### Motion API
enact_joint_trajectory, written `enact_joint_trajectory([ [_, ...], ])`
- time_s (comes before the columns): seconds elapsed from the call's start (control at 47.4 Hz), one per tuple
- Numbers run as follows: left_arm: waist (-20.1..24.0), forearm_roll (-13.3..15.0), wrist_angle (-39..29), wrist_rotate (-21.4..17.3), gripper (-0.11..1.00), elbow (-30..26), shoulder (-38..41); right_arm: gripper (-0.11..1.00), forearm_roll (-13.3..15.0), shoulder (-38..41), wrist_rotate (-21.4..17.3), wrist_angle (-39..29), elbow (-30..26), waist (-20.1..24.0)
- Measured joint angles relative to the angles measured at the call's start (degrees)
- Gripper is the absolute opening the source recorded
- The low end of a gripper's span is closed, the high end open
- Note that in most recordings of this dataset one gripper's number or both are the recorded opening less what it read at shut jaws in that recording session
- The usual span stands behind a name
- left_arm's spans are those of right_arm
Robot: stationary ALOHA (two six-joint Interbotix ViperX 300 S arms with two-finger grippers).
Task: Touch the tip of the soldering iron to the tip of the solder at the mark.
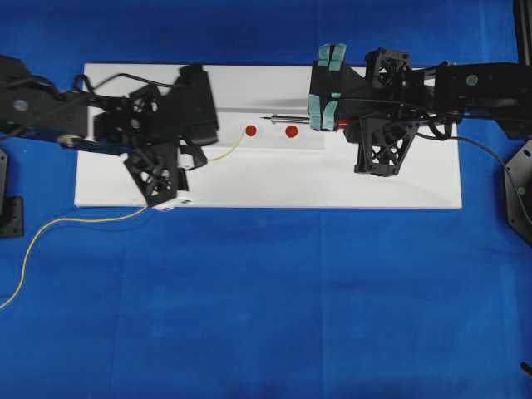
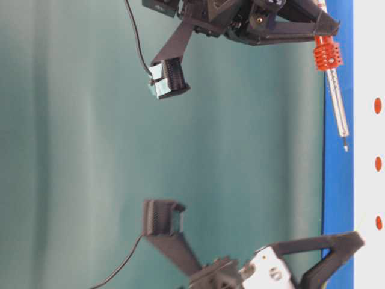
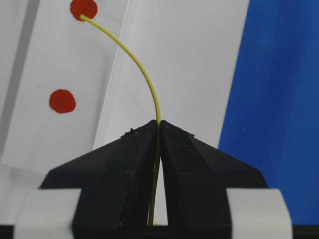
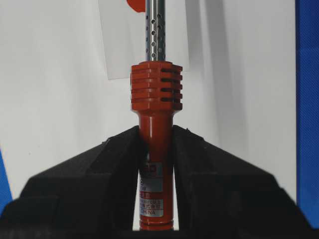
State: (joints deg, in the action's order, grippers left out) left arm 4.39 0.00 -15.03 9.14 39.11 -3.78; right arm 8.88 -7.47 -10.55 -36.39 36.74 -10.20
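Note:
The soldering iron (image 1: 287,120) has a silver shaft (image 4: 155,30) and a ribbed red-orange handle (image 4: 155,94). My right gripper (image 4: 156,133) is shut on the handle and holds the iron level over the white board (image 1: 266,179). Its dark tip (image 1: 265,119) points left between two red marks (image 1: 251,130) (image 1: 291,131). The solder (image 3: 142,69) is a thin yellow wire. My left gripper (image 3: 159,123) is shut on it. The free end (image 3: 81,17) of the solder curves up to the edge of a red mark (image 3: 83,8). The two tips are a short way apart.
The rest of the solder (image 1: 83,220) trails off the board's front left corner over the blue cloth (image 1: 266,316). Another red mark (image 3: 62,101) lies nearer my left gripper. The table-level view shows three marks in a row (image 2: 378,164).

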Motion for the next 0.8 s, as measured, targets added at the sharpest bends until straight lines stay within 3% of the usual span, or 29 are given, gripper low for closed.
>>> enact_joint_trajectory([
  [0.211, 0.3, -0.1, 0.9, 0.1, 0.02, -1.6, 3.3, 0.06, 0.0, 0.0, 0.0, 0.9, 0.7, 0.0],
  [0.802, 0.3, 0.0, -0.9, 1.5, 0.02, -0.9, 3.6, 0.06, 0.0, 2.6, 0.0, 1.6, -0.2, 0.0],
])
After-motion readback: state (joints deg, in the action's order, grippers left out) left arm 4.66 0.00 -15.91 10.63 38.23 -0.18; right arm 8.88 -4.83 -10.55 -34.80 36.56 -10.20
